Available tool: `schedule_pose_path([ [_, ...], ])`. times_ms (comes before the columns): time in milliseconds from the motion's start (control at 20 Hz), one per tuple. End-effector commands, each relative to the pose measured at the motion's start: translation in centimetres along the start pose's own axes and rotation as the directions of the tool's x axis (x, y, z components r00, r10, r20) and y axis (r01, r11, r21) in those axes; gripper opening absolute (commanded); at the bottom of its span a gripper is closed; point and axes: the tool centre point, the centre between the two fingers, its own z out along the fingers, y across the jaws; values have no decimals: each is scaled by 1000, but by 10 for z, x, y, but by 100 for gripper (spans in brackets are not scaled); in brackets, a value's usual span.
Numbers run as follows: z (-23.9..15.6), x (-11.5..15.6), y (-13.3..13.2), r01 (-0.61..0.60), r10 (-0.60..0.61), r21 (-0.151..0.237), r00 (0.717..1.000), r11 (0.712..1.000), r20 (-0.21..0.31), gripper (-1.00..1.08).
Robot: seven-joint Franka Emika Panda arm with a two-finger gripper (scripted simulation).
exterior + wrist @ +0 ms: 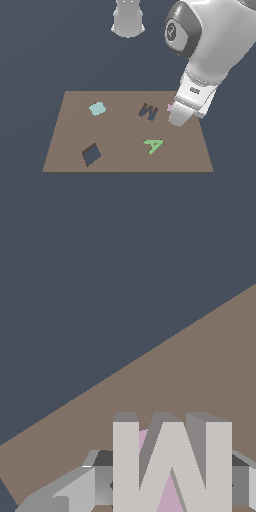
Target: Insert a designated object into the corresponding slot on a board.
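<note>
In the wrist view the whitish-grey M block (172, 456) fills the foreground, and my gripper (170, 488) is shut on it. One grey finger (75, 491) presses on each of its sides. In the exterior view my gripper (177, 119) hangs low over the exterior view's right part of the brown board (125, 160), and the hand mostly hides the block. The dark M-shaped slot (148, 111) lies open on the board, just toward the exterior view's left of the gripper.
A pink piece (171, 106) (167, 498) sits directly under and behind the held block. The board also carries a green letter A (153, 145), a pale cyan piece (97, 108) and a dark diamond recess (91, 154). The robot base (128, 20) stands behind the board.
</note>
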Motion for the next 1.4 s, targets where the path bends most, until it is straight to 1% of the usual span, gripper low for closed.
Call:
schedule_pose_path([
  [0,0,-7,-2,104,-104,-1,995,995,0,-100],
  [150,-1,-16,-3,221,-221,-1,975,975,0,-100],
  [300,-1,-25,-4,333,-333,-1,943,943,0,-100],
  [450,-1,-33,-3,439,-439,-1,899,899,0,-100],
  [600,-2,-41,-1,537,-537,-1,844,844,0,-100],
  [750,-2,-49,2,627,-627,-1,779,779,0,-100],
  [950,-2,-59,7,733,-733,-1,680,680,0,-100],
  [1150,-3,-68,13,823,-823,-1,569,569,0,-100],
  [1350,-3,-76,21,894,-894,-1,447,447,0,-100],
])
